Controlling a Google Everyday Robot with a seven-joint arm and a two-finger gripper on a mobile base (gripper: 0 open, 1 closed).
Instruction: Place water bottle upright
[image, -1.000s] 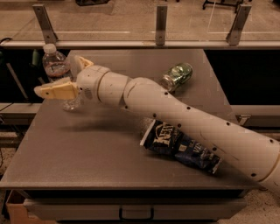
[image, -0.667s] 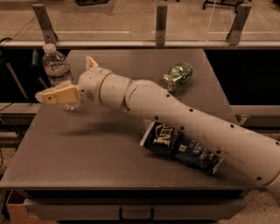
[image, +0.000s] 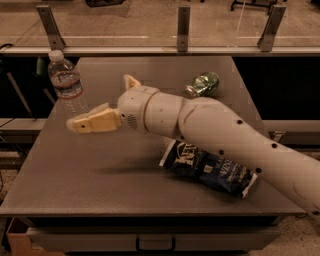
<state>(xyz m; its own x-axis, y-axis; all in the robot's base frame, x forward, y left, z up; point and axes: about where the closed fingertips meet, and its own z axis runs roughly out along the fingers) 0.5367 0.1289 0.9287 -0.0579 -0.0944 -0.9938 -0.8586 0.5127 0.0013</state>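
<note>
One stray swing of the spread, empty gripper (image: 99, 103), left of centre, could topple the upright water bottle (image: 67, 86) just beside it.

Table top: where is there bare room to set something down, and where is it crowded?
Bare: the front left, in front of the open gripper hovering beside the upright water bottle and left of the blue bag; also the far middle, between bottle and green can. Crowded: the right half, under the arm.
</note>
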